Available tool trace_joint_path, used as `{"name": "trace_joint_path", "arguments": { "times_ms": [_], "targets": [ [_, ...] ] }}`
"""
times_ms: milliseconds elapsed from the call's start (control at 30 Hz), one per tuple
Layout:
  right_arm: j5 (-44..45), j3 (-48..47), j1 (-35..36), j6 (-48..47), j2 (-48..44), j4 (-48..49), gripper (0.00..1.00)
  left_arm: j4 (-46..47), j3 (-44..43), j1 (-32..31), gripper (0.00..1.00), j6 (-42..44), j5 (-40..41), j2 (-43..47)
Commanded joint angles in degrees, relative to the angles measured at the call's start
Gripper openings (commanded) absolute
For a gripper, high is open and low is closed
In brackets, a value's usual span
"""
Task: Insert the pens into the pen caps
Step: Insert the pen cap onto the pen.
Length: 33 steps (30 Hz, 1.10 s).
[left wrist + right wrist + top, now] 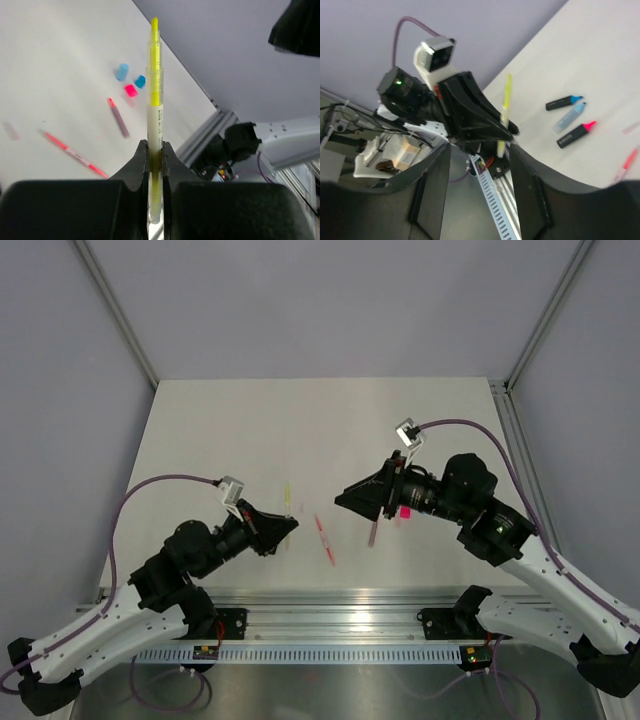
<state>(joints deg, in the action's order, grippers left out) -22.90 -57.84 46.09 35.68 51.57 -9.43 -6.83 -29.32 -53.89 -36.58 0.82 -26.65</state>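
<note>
A yellow pen [155, 75] is pinched in the left tool [156, 150] above the near edge of the surface [250, 430], while the right tool [479, 150] is half open and closing, facing it.

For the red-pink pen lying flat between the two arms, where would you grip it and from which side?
Mid-barrel, from straight above, with fingers closing across its width. The red-pink pen lies flat on the table, thin and long, with nothing touching it. The right gripper is half open; the left gripper holds the yellow pen.
</note>
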Motion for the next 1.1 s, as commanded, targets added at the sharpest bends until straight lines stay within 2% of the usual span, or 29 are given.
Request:
{"name": "trace_joint_path", "arguments": {
  "times_ms": [0,33,200,400,500,633,833,1067],
  "targets": [
    [8.5,3.6,0.3,0.4,2.5,-3.2,0.49,-5.6,-0.8,0.3,0.0,2.3,14.3,4.7],
    [10.7,3.8,0.2,0.7,5.4,-3.9,0.4,-7.3,-1.1,0.3,0.0,2.5,16.0,6.2],
    [20.6,2.4,0.4,3.3,15.6,-4.9,0.29,-10.7,-0.1,0.3,0.0,2.7,22.6,11.2],
    [26.1,-5.8,0.6,4.5,32.3,-8.1,0.28,-10.9,6.1,0.3,0.0,0.7,24.6,20.7],
    [27.4,-9.7,0.8,7.2,39.5,-8.1,0.31,-9.8,8.3,0.3,0.0,2.3,25.1,22.9],
    [28.3,-18.2,2.2,7.4,49.2,-11.1,0.37,-6.0,10.9,0.3,0.0,3.2,21.7,25.1],
    [31.2,-28.1,3.8,7.7,58.2,-18.2,0.4,-4.4,14.0,0.3,0.0,4.2,20.7,28.4],
    [35.4,-37.9,5.1,8.2,65.0,-27.8,0.36,-4.6,15.4,0.2,0.0,4.8,20.3,33.1]
  ]
}}
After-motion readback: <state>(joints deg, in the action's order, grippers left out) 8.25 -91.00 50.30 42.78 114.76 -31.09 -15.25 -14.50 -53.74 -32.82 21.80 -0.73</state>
